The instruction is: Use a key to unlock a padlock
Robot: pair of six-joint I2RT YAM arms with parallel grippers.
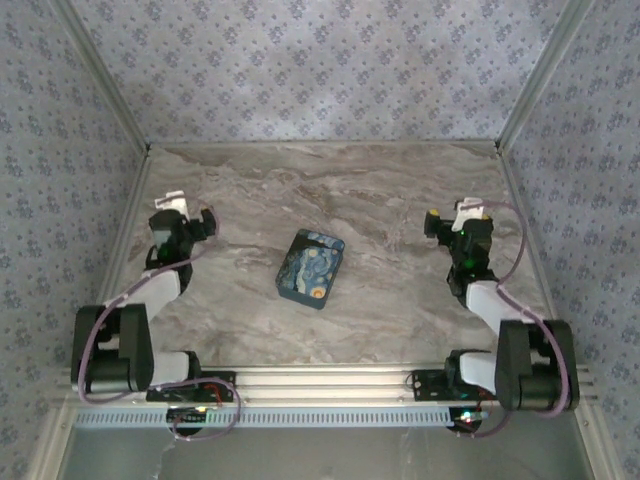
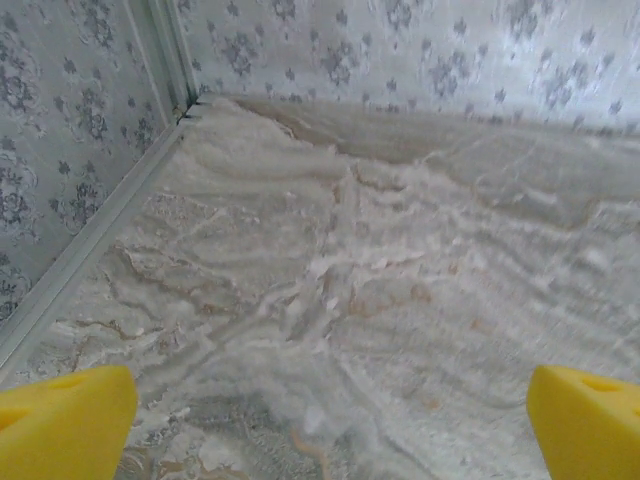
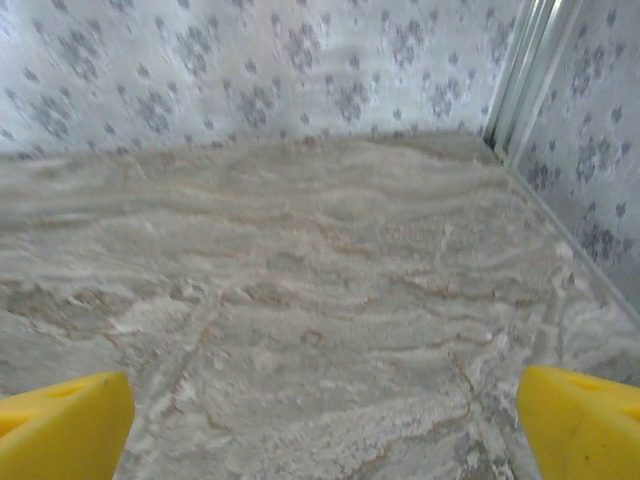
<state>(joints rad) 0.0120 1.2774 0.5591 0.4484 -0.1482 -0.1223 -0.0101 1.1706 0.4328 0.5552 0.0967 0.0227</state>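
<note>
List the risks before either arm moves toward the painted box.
1. The painted box lies loose and askew on the table; a one-sided nudge would probably slide it on the smooth marble.
2. The left pincer and right pincer stand wide open out at the sides, their cameras facing the back wall, so the first reach toward the box likely starts without a close-up view.

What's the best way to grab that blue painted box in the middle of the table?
Across its two long side edges, coming straight down from above. The blue painted box lies flat on the table, turned slightly, and its narrower width looks likelier to fit between open fingers than its length.
</note>
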